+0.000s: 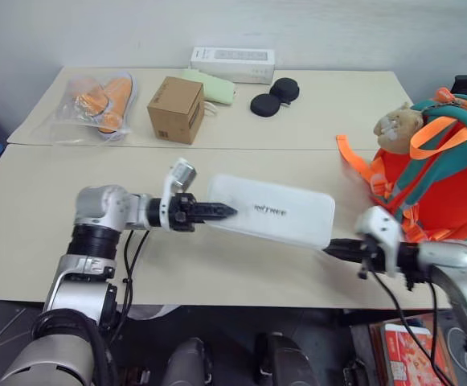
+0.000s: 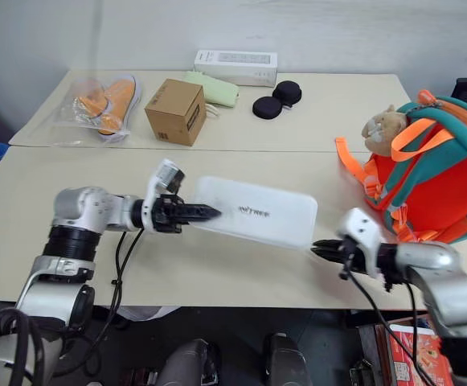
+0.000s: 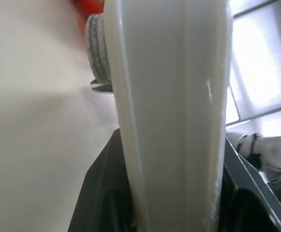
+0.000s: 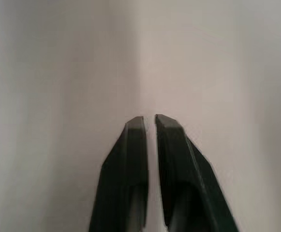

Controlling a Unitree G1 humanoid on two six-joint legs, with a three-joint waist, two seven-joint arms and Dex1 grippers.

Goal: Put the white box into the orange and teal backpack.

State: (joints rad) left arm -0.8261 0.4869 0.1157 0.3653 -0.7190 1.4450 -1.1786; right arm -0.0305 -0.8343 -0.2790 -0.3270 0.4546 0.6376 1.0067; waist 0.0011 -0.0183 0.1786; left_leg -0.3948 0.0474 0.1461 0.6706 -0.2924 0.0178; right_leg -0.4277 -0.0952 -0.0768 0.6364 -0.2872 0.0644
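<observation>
Left wrist view: our left gripper [image 1: 225, 211] is clamped on the white box [image 1: 273, 211], gripping its left end so the long case stays level at frame center. Right gripper [image 2: 320, 245] sits at the box's lower-right corner, fingers a sliver apart, gripping nothing; it's just beside the box, not steadying it. Orange and teal backpack [image 1: 446, 181] waits at right edge; whether it's unzipped is hard to see.

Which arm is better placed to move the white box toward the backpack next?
Left. The left gripper is clamped on the end of the white box. The right gripper sits beside its other end with fingers nearly together, holding nothing, between box and orange and teal backpack.
</observation>
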